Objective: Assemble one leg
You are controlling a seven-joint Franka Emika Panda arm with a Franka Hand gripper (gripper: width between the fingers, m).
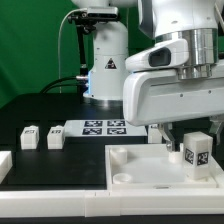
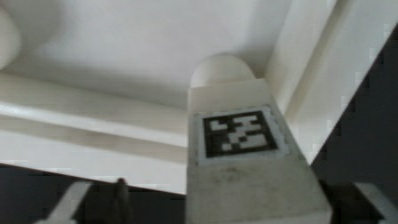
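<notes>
The leg (image 1: 195, 152) stands upright, long axis vertical, its marker tag facing the camera, between the open fingers of the gripper (image 1: 194, 146) (the fingers flank it on both sides). Its rounded lower end (image 2: 226, 70) points down into the large white square piece (image 1: 140, 166), near a raised corner. Three more posts (image 1: 42, 138) stand on the desk (image 1: 40, 110) beside the marker board (image 1: 100, 127).

— What's behind the setup?
— A green backdrop (image 1: 30, 45) fills the rear, evenly lit.
— And underneath?
— A black table (image 1: 60, 165), dark and matte, its front edge hidden from the exterior view.
</notes>
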